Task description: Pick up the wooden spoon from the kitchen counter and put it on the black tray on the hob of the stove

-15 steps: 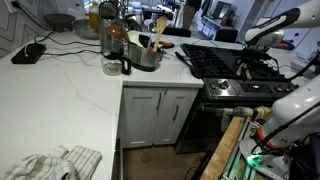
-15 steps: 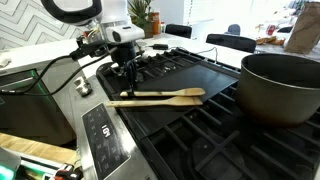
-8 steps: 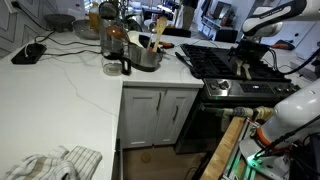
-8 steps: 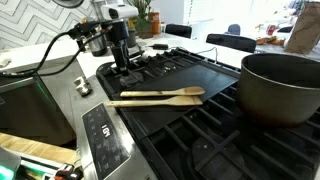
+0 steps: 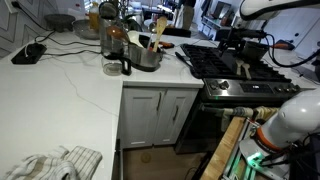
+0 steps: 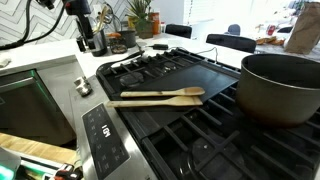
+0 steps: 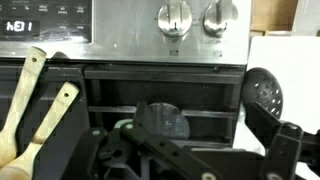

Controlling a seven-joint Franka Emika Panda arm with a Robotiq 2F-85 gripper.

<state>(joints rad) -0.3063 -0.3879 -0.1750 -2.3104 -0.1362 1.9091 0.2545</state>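
Observation:
The wooden spoon [image 6: 160, 93] lies flat on the black tray [image 6: 206, 84] on the hob of the stove [image 6: 160, 65], with a second wooden piece close alongside it. In the wrist view both pale handles [image 7: 28, 88] show at the left. My gripper [image 6: 84, 24] hangs open and empty, high above the hob's far corner, well clear of the spoon. In the wrist view the gripper [image 7: 175, 150] has its dark fingers [image 7: 62, 140] spread wide, nothing between them. In an exterior view the gripper [image 5: 240, 40] is raised over the hob [image 5: 225, 65].
A large dark pot [image 6: 282, 85] stands on the hob beside the tray. On the kitchen counter [image 5: 70, 85] a steel pot [image 5: 146, 55] holds upright wooden utensils, with jars behind. A cloth [image 5: 55, 163] lies near the front. The stove's knobs [image 7: 173, 17] face the wrist camera.
The gripper has opened and let go of the spoon, which stays on the tray. The arm has risen and pulled away toward the hob's far corner.

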